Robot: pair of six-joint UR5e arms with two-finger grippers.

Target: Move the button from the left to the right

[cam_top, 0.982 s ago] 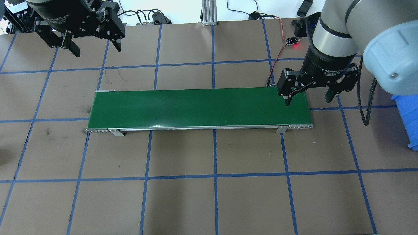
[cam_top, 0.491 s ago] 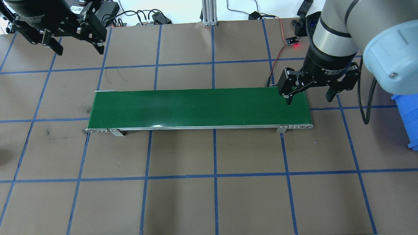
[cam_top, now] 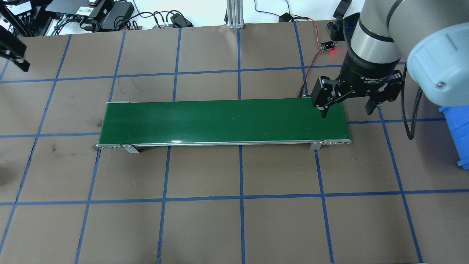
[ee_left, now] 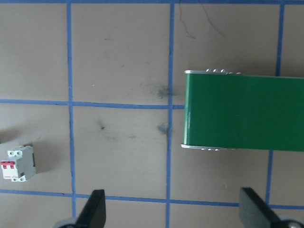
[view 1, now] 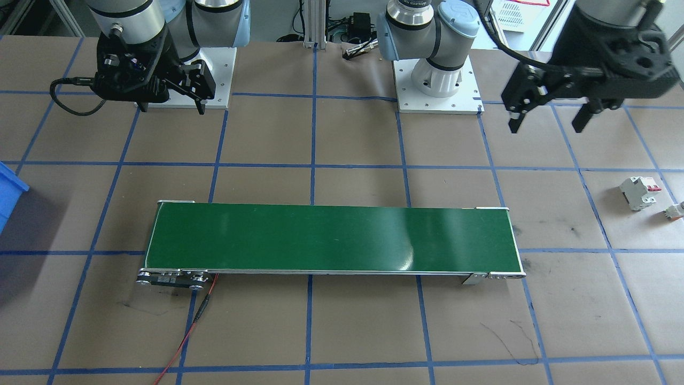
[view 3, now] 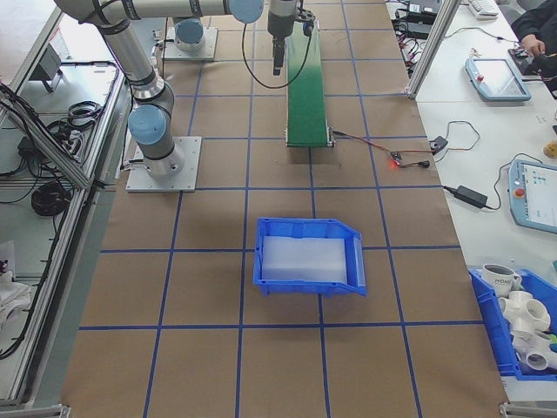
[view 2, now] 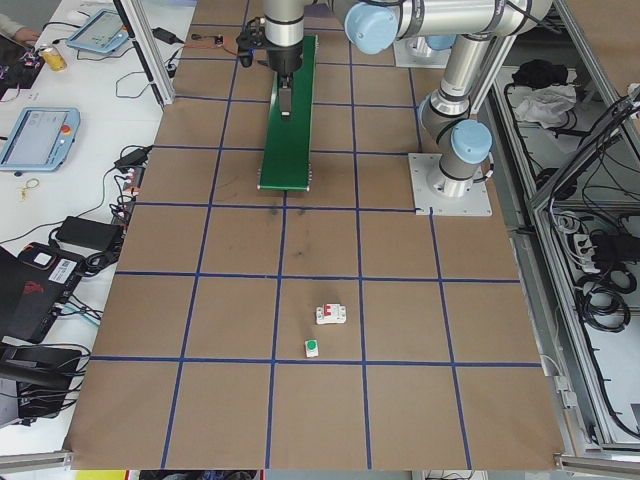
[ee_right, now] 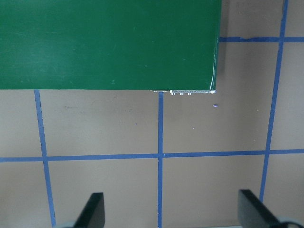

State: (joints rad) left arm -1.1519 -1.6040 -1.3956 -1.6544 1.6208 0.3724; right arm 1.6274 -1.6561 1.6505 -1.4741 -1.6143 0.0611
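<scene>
Brown gridded table (view 1: 352,331), green belt (view 1: 331,238) at centre.
Button (view 2: 311,348) lay beside breaker (view 1: 637,193), well apart from left gripper (view 1: 550,118), jaws wide, empty; right gripper (cam_top: 346,106) likewise wide.

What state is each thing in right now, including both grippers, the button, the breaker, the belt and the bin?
left gripper: open, empty, raised over bare table.
right gripper: open, empty, hovering at the belt's end.
button: upright on the table, untouched.
circuit breaker: lying beside the button, apart from it.
green belt: nothing on it.
blue bin: resting on the table.
</scene>
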